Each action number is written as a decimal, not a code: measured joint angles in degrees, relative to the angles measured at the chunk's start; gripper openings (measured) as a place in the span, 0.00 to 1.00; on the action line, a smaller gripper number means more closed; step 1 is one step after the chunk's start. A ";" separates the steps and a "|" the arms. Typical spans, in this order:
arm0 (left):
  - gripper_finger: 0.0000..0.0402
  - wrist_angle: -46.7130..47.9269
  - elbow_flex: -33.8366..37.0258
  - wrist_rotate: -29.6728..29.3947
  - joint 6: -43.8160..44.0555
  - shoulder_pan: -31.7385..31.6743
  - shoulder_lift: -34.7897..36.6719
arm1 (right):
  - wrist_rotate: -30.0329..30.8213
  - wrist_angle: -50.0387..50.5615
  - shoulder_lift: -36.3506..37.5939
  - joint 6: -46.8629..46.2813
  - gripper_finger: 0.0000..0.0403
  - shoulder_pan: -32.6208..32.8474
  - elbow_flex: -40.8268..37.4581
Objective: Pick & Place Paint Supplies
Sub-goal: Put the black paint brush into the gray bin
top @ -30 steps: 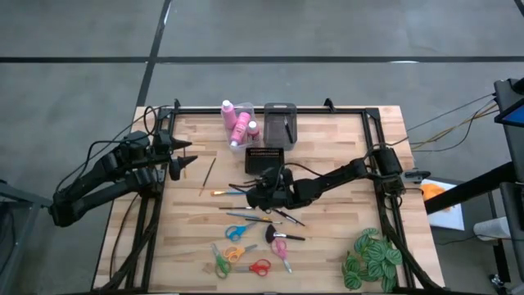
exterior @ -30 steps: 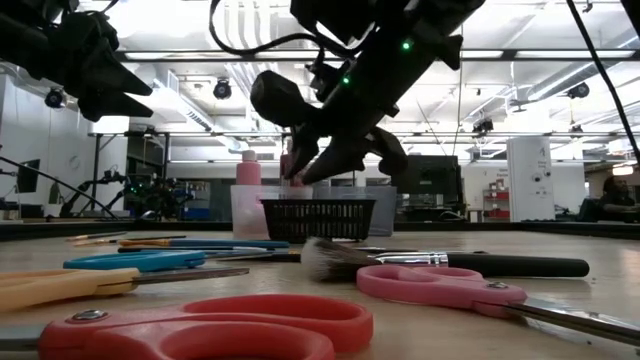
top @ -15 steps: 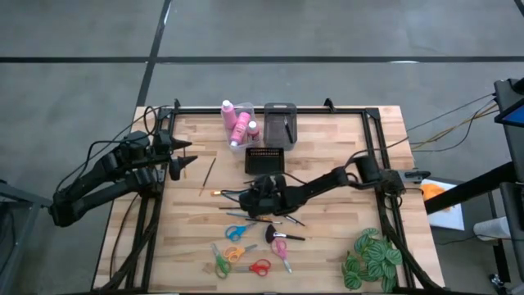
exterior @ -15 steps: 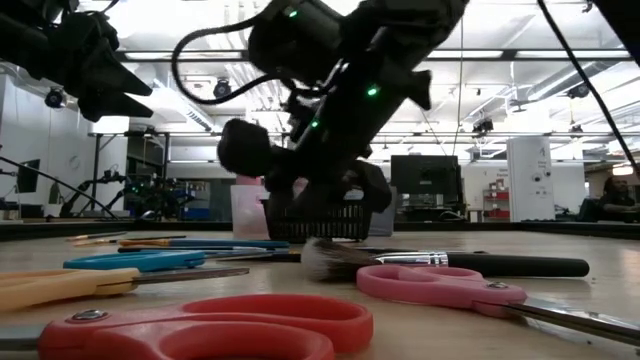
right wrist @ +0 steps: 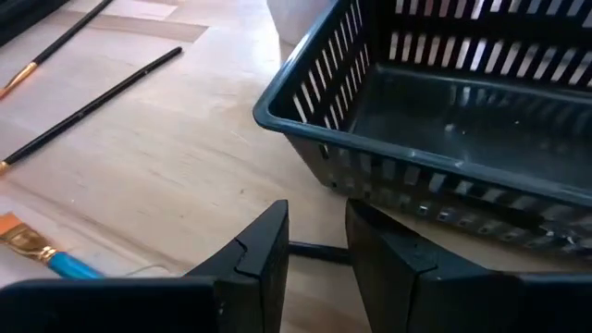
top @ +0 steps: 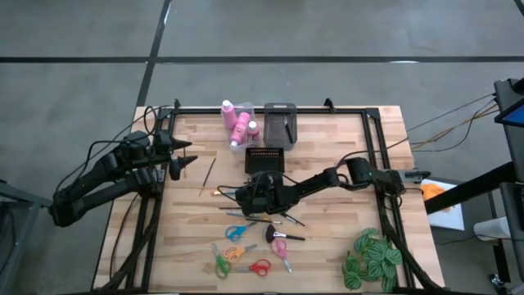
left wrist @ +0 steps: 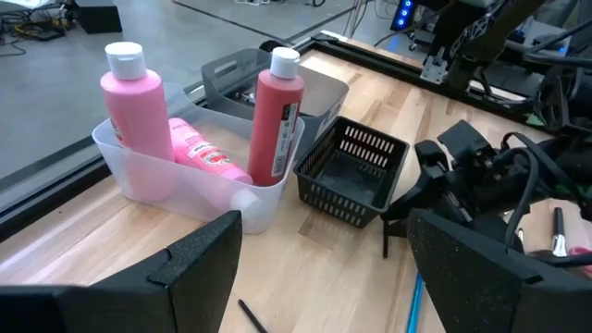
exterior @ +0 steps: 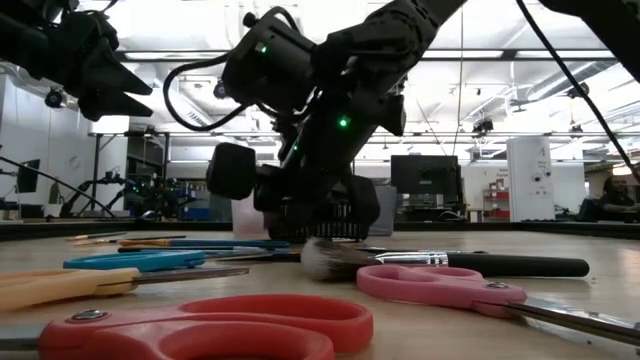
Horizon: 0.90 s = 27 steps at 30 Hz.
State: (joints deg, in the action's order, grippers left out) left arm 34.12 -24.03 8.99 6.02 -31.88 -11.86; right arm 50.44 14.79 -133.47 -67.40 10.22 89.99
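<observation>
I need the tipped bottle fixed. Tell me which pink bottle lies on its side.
The middle pink bottle, lying flat in the clear bin between the two upright ones.

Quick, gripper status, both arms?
Left gripper: open, empty, at the table's left edge.
Right gripper: jaws narrowly parted around a thin dark brush handle beside the black mesh basket.

Bright overhead strip lighting, backlit dark arms, blurred foreground scissors [exterior: 210, 325].
</observation>
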 joint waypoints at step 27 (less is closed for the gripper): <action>0.77 0.02 0.00 0.00 0.00 0.00 0.00 | -6.96 -0.05 0.35 0.53 0.27 -2.95 -0.98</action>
State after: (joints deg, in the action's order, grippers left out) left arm 34.14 -24.03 8.99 6.02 -31.88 -11.86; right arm 43.48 14.74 -133.12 -66.87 7.27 89.01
